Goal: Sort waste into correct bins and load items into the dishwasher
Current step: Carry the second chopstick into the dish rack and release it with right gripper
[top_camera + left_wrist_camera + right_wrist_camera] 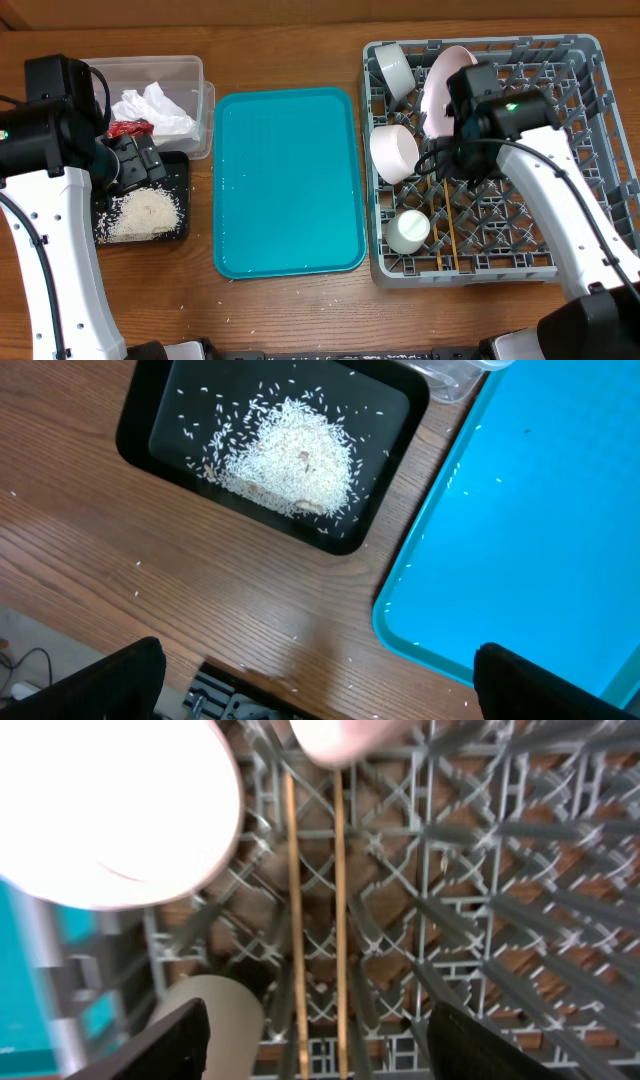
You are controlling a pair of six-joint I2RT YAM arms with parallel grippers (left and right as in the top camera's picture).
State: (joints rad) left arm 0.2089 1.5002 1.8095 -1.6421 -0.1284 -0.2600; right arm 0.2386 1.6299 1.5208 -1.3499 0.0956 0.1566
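Note:
The clear tub (190, 72) holds the white napkin (155, 108) and the red wrapper (130, 128). The black tray (181, 190) holds a heap of rice crumbs (145, 212), also seen in the left wrist view (290, 460). The grey dish rack (585, 150) holds two white bowls (397, 70) (393, 152), a pink plate (440, 85), a white cup (408, 230) and two chopsticks (445, 235). My left gripper (315, 690) is open and empty, near the black tray's corner. My right gripper (320, 1040) is open above the chopsticks (290, 900) lying on the rack floor.
The teal serving tray (290, 180) lies between the bins and the rack, with a few stray grains on it (540, 510). Loose grains dot the wood near the black tray (135, 430). The table's front edge shows in the left wrist view.

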